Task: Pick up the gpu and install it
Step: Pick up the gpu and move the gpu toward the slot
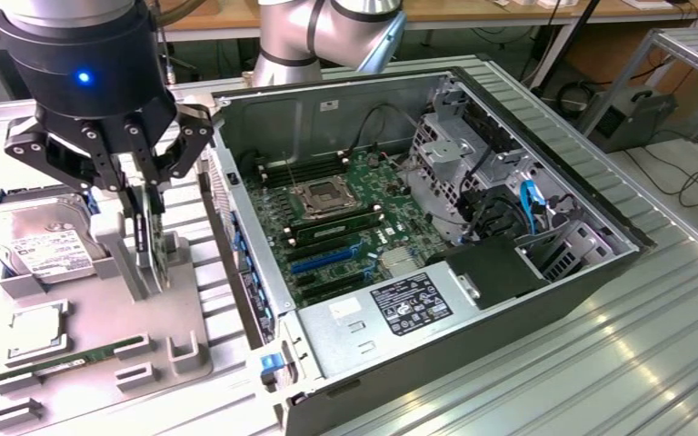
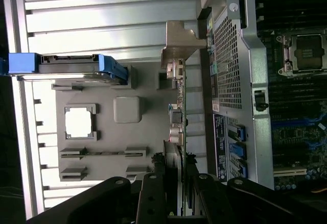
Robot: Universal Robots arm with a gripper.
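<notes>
Hand (image 1: 143,213) hangs over the grey parts tray (image 1: 94,309) on the exterior view's left, its fingers drawn in on either side of the gpu (image 1: 145,259), pinching the card by its upper edge.

To the exterior view's right, the open computer case (image 1: 567,272) lies on its side on the bench (image 1: 567,381), with the motherboard (image 1: 337,227) facing up. The tray sits just beside the case. It carries the hard drive (image 1: 34,241) in its blue frame, then the gpu standing in its slotted holder, then a processor (image 1: 34,329) and a green RAM stick (image 1: 70,359).

The grip looks narrow for a long card. If the pinch is off the card's middle, I judge it could swing or slip between the fingers. If it comes out askew, its lower edge may catch on the holder's posts. The case wall is close, so the silver bracket (image 2: 179,43) could strike it.

The gpu (image 2: 180,106) stands on edge with its flat faces upright. In the wrist view it is seen edge-on between the fingers of the hand (image 2: 176,175). Its long axis lies level, running alongside the case's near wall. The bracket end points toward the hard-drive end of the tray, the other toward the RAM stick's end.
</notes>
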